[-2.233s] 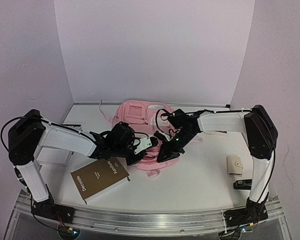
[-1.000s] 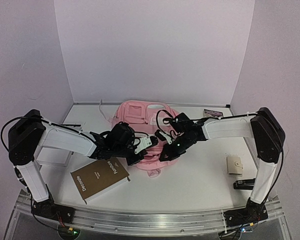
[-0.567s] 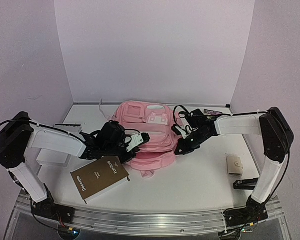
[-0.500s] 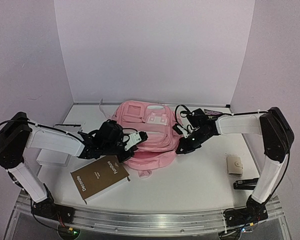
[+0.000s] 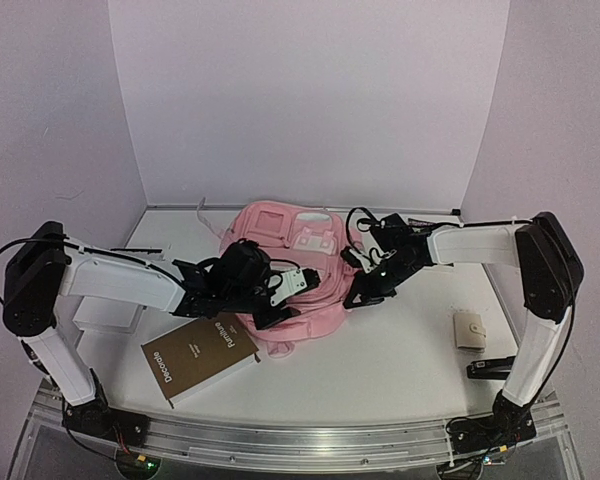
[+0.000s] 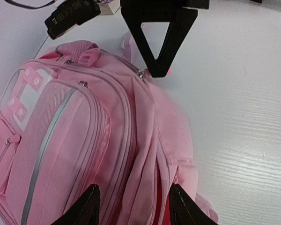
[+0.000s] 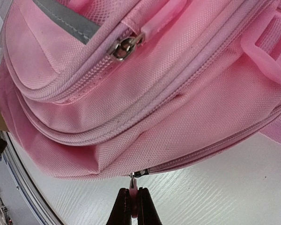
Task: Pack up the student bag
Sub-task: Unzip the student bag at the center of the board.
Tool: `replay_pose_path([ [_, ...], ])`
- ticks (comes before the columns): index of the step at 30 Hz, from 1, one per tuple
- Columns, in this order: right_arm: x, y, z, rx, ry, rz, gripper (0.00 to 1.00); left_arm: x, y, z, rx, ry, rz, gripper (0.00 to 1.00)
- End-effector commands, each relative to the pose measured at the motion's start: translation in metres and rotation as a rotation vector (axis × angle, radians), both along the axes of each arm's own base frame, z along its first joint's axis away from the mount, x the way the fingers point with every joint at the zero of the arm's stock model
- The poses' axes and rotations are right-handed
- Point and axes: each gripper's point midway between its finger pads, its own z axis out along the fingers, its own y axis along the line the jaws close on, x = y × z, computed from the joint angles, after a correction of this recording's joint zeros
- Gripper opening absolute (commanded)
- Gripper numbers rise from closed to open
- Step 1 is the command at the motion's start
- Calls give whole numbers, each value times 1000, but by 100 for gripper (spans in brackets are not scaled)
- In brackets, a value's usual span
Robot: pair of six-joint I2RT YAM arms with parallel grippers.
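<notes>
– Student bag (image 5: pixel 320 285) is lying on the table (image 5: pixel 400 350), centre-back. Grippers?
– Right gripper (image 7: pixel 132 202) is pinching a zipper pull (image 7: pixel 133 177); left gripper (image 6: pixel 133 208) is hanging spread above it, possibly touching fabric.

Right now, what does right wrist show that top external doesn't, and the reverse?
Only right wrist: the right gripper shut on a pink zipper pull at the lower seam of the student bag, and a second metal slider higher up. Only top external: the beige wallet and the left gripper over the bag's near end. Both: the brown book and the pink bag on the white table.
</notes>
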Motion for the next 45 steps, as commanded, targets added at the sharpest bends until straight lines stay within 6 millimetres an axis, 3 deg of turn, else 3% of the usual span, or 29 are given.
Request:
replay_pose_path([
  [1,-4,18,24,79,4,29,0,9,-28,15,-68,-24,-16,50],
  [9,-3,19,26,81,0,25,0,19,-54,-9,-42,10,-49,49],
  [12,-2,15,24,60,-13,19,0,22,-53,-13,-32,11,-27,30],
  [17,12,-5,13,34,5,-39,0,16,-43,0,-58,6,-19,1],
  [25,50,-47,-7,-63,-43,-97,0,2,-21,2,-37,9,-24,0],
  [35,120,-67,-6,-110,-129,-195,0,2,-6,8,-26,-34,-6,0],
  [39,143,-80,-8,-134,-150,-248,0,7,-3,10,-38,-42,8,0],
  [45,174,-94,10,-136,-214,-313,0,30,-5,17,-64,-77,54,0],
])
